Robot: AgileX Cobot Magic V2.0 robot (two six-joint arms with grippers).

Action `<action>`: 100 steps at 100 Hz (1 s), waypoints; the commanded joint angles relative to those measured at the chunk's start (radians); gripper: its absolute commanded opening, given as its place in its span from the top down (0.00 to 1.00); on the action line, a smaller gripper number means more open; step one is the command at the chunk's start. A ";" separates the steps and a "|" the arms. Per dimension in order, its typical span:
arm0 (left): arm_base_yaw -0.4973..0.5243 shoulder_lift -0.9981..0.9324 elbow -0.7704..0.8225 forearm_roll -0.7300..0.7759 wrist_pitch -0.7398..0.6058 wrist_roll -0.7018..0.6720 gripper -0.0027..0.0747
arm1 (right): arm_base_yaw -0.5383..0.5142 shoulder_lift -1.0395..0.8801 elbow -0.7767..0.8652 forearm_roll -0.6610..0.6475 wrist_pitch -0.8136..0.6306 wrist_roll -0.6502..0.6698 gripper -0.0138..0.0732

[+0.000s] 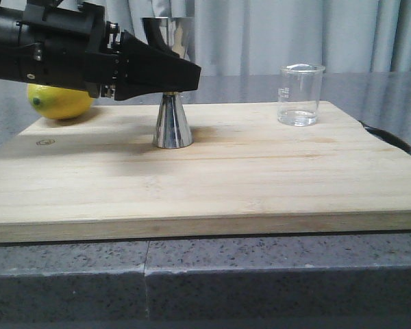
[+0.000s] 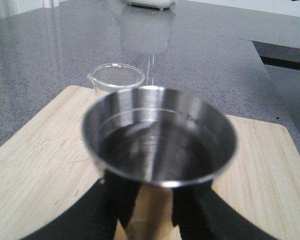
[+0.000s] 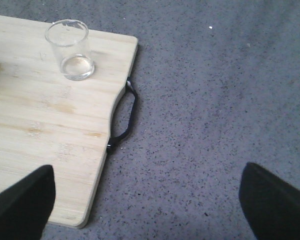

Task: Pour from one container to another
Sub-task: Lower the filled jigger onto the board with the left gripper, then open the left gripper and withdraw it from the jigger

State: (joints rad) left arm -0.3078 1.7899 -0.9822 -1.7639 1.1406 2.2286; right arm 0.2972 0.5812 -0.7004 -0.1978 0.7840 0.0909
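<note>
One glass beaker [image 1: 301, 94], one steel jigger [image 1: 172, 122], one lemon [image 1: 60, 101] and one bamboo cutting board [image 1: 205, 178] are what I count on the grey stone bench [image 1: 212, 281]. I see both arms, one in the front view and one only through its own camera.

My left gripper [image 1: 170, 74] reaches in level from the left at the jigger's narrow waist; from its wrist camera the black jaws sit against either side of the steel stem, closed on it. The jigger stands upright on the board's middle, long axis vertical, its upper cup [image 2: 160, 135] open to the top – dark inside with a faint ring near the rim; whether there is liquid I cannot tell.

The beaker stands upright toward the board's far right corner, well apart from the jigger, mouth up, and its pouring lip faces off to the side, crosswise to the jigger. A thin clear layer shows at its bottom.

The lemon lies at the far left edge, partly hidden behind my left arm.

My right gripper [image 3: 150, 210] hangs over bare bench beside the board's black handle [image 3: 124, 116] – jaws spread wide, holding nothing.
</note>
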 commanded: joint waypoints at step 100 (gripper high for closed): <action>-0.007 -0.564 -0.087 0.965 -0.298 -1.140 0.26 | -0.004 0.000 -0.024 -0.012 0.015 -0.010 0.10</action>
State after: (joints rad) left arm -0.3078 1.3376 -1.0113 -0.9522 0.8388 1.3413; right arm 0.2972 0.5812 -0.7004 -0.1959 0.8529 0.0889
